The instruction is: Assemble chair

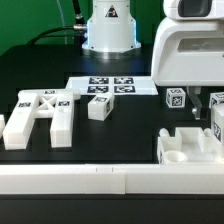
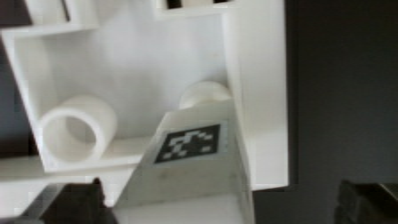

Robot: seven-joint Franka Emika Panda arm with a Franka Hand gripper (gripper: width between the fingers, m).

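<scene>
Early yet: the hand (image 2: 217, 205) hangs released, astride a tagged bar (image 2: 192, 150) at the notched block (image 1: 188, 147); the cross-braced plate (image 1: 40, 115) and several small blocks (image 1: 98, 108) lie loose on the table (image 1: 130, 138), unjoined.

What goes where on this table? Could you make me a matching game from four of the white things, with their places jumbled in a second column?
Things:
1. cross-braced plate
2. marker board
3. small block
4. block with round holes

Places:
A. exterior view's right, just behind the long white rail
B. lying flat in the middle, before the arm's base
C. exterior view's left
D. standing close in front of the marker board

Pairs: 1-C, 2-B, 3-D, 4-A
</scene>
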